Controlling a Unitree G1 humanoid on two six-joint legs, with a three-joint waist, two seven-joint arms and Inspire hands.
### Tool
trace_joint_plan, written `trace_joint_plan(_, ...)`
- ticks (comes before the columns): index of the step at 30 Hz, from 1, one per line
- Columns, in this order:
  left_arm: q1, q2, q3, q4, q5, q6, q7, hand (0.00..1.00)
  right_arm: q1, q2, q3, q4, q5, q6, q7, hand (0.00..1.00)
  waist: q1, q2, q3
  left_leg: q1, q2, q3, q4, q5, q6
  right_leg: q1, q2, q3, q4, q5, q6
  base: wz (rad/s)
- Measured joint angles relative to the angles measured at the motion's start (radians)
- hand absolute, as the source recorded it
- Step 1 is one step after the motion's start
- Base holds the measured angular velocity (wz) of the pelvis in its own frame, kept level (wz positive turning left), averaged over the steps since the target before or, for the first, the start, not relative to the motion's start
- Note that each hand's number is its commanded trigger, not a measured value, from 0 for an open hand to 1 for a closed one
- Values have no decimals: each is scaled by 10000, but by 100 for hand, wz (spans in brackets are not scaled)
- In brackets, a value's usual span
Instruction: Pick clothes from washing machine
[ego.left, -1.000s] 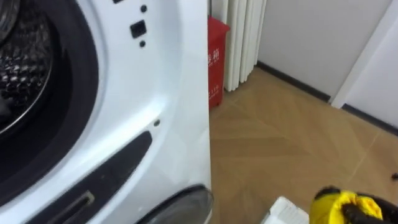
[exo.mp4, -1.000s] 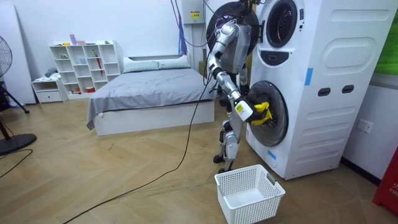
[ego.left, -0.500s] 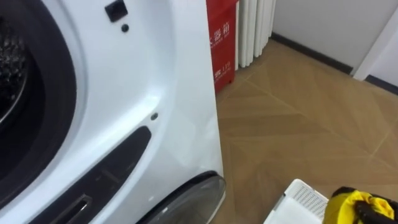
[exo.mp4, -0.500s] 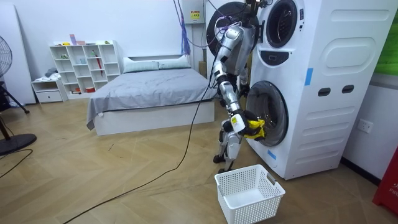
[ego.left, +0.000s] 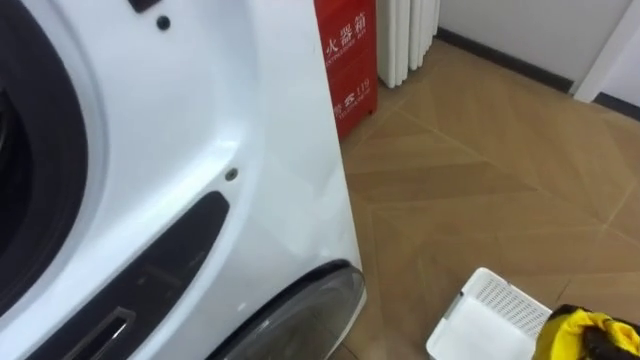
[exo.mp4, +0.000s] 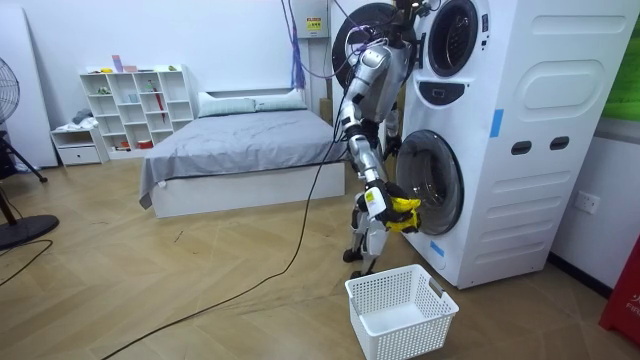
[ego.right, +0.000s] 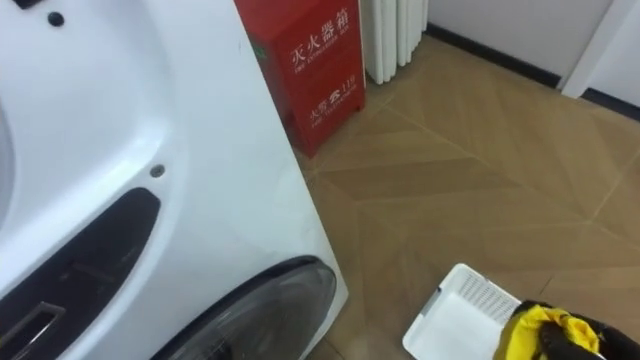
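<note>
While gripping yellow cloth (ego.left: 572, 326) in curled right hand (ego.left: 615, 348), just outside washing machine (ego.left: 250, 120): carry-to-basket step, by the look. Next up: lowering over white basket (ego.left: 485, 310) below, then letting go.

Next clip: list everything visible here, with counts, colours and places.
washing machine: one stacked unit, white, right in front of the robot
basket: one, white, on the floor by the machine
cloth: one, yellow, held in front of the machine, above the basket
box: one, red, on the floor beside the machine
bed: one, grey, behind the robot
shelf: one, white, against the far wall
right hand: one, dark, curled round the cloth
</note>
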Motion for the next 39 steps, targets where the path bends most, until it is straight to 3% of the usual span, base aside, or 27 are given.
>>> trace_joint_plan(13, -18, 35, -208, -28, -962, -161, 141, 0, -442, -5, 306, 0, 178, -107, 9, 0, -3, -1, 16, -186, -36, -32, -3, 17, -7, -240, -94, -28, 155, -55, 1, 0)
trace_joint_plan(36, -29, 76, -392, -40, -1163, -165, 154, 0, -348, -49, 415, 1, 167, -106, -17, 0, 3, -22, 36, -171, -52, -46, -27, 21, -1, -142, -49, -37, 72, -63, 12, 0)
trace_joint_plan(39, 27, 75, -407, -62, -1163, -163, 72, 0, -147, -71, 431, 353, 182, -150, 94, 0, -7, 3, 31, 61, -13, -327, -32, 21, -1, 275, -146, -284, -99, -63, 10, 20)
